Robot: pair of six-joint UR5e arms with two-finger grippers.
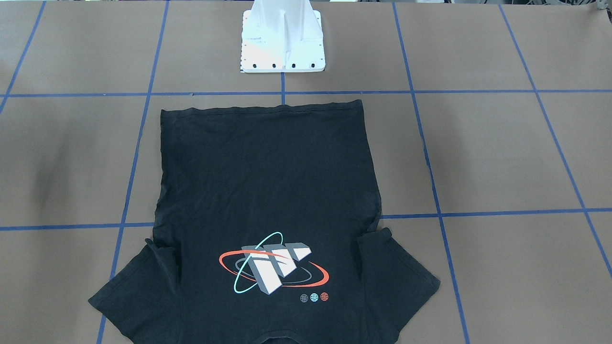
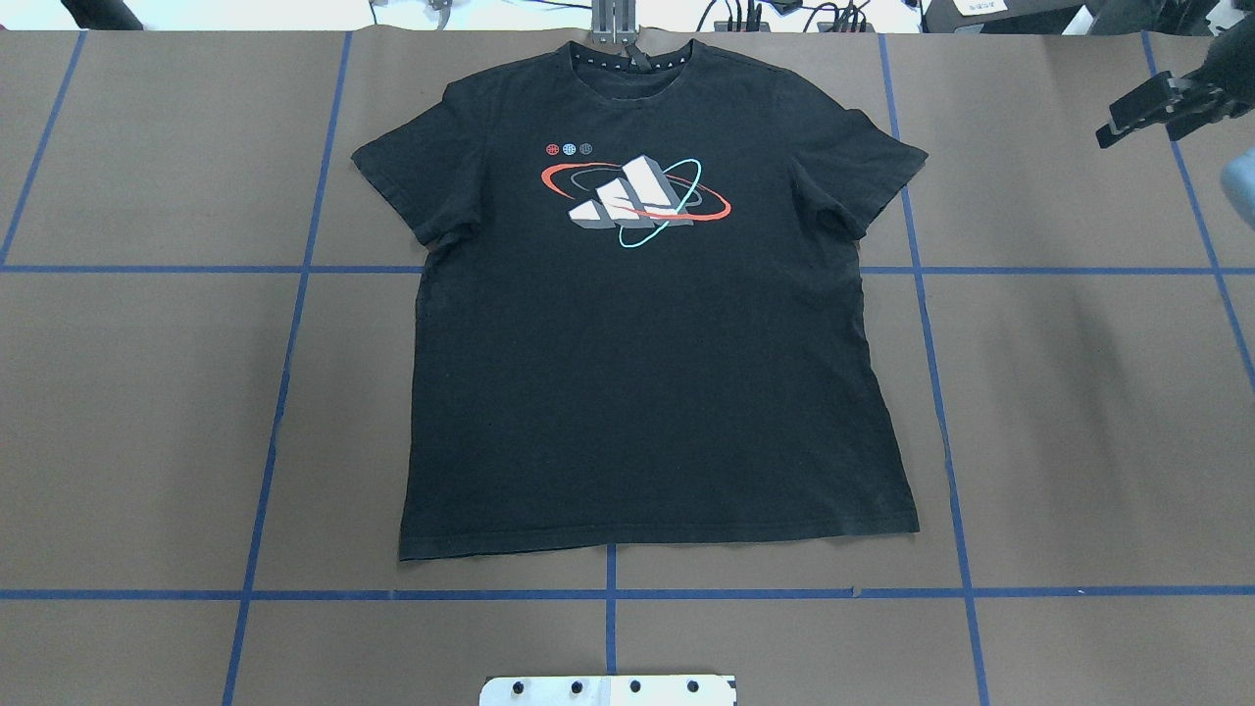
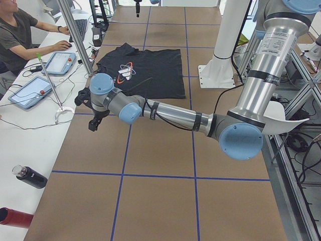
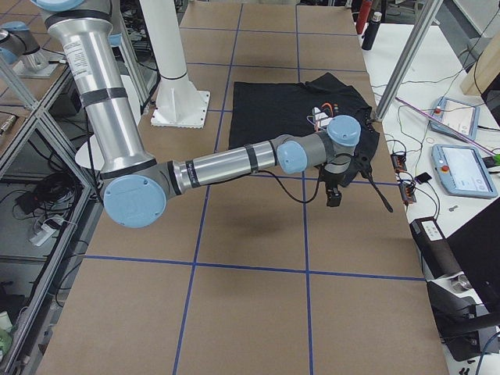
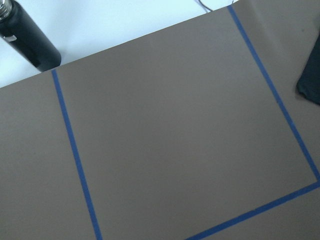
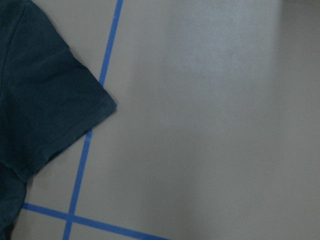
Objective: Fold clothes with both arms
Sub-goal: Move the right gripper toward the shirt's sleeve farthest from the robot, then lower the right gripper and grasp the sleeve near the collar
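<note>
The left claw (image 3: 94,124) hangs above bare table, holding nothing. It shows only in the side view, and its fingers are spread. Its wrist camera looks down on brown table and blue tape lines, with only a dark corner of cloth at the right edge. The right claw (image 4: 333,196) also hangs free with nothing in it, near the shirt's sleeve (image 6: 47,95) on the robot's right. The overhead view catches just a dark piece of it at the frame's edge, but it is open too. Between the two arms the shirt (image 2: 647,373) lies flat on the table (image 2: 147,392) with the print facing up. The collar is at the far edge, the hem is nearest the white base (image 2: 608,689), and both sleeves are spread out. By my reading the folding has not begun: no edge is turned over, no sleeve is tucked in, and neither claw touches the cloth. Every grasp and every fold is still to come. As for containers, a black bottle (image 3: 30,176) and a red bottle (image 3: 14,217) stand on the white bench beside the table, well apart from the shirt. What is inside them cannot be seen.
</note>
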